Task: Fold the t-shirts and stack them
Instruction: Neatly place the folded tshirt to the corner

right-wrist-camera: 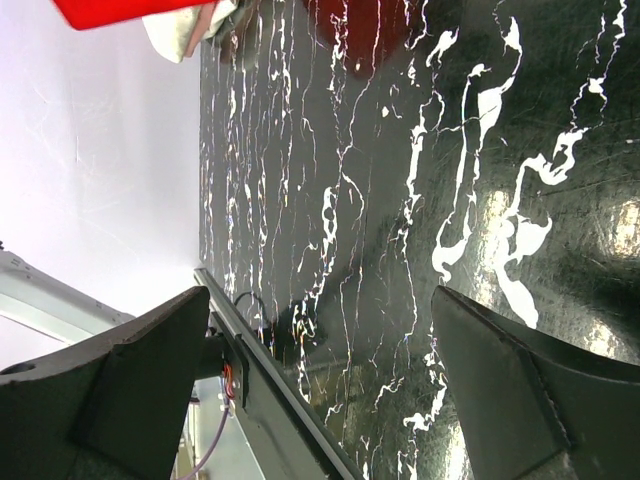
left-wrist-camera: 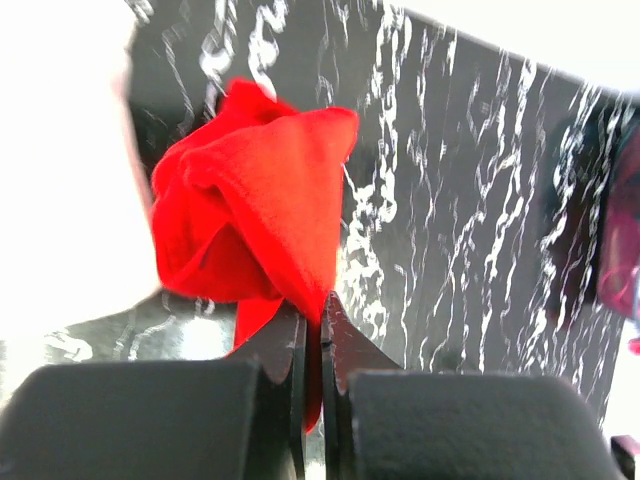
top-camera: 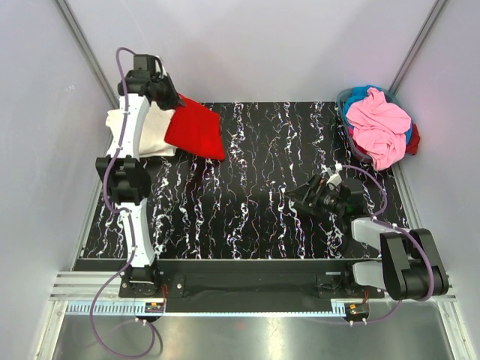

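The left hand [left-wrist-camera: 312, 310] is shut tight on the red t-shirt [left-wrist-camera: 260, 200]. A thin edge of the cloth is pinched between its two fingers. The rest of the shirt sits in a bunch right in front of the hand, up off the dark surface [top-camera: 262, 187] there. From above, the red shirt spreads out from the hand toward the middle of the surface and hangs in the air above it.

A cream t-shirt [top-camera: 154, 131] lies flat just under and beside the left hand. It touches the red one along one side.

The right hand [right-wrist-camera: 320, 300] is open wide with nothing between its fingers. It is low over the bare surface, well apart from the red shirt.

Behind the right hand and off to its right is a basket [top-camera: 341, 101]. A pink t-shirt [top-camera: 379, 127] is piled on top of other clothes in it.
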